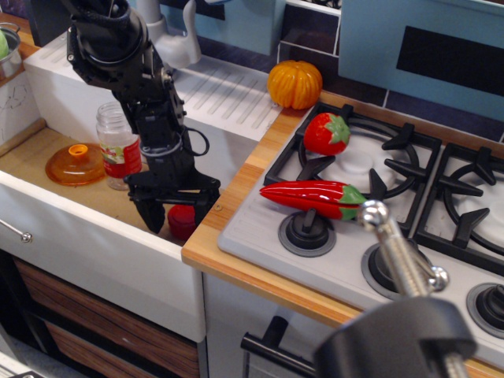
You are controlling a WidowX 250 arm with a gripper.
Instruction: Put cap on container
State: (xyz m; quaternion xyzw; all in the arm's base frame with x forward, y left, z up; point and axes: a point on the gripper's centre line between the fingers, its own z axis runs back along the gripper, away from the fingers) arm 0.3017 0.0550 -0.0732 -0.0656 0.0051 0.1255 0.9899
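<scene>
1 red cap [182, 221] lies on the wooden floor of the sink basin [94, 197], close to the basin's right wall and the butcher-block edge of the table [236, 197]. The black tool [178, 213] reaches down around it, its 2 fingers spread apart with 1 on each side of the cap; whether either finger touches the cap cannot be told, and most of the cap is visible between them. 1 clear container [120, 145] with a red label stands upright and uncapped farther left in the basin, well apart from the cap. Just beside it lies 1 orange domed lid [74, 164].

On the table sit 1 orange pumpkin [294, 83], 1 strawberry [326, 133] and 1 red chili pepper [314, 198], the last 2 resting on the stove [260, 232]. 3 stove knobs are visible, 1 partly cut off at the right edge. A blurred metal rod with a dark base [402, 315] blocks the lower right. 1 steel pot [8, 47] is cut off at the upper left, and the faucet [177, 35] is partly hidden by the arm.
</scene>
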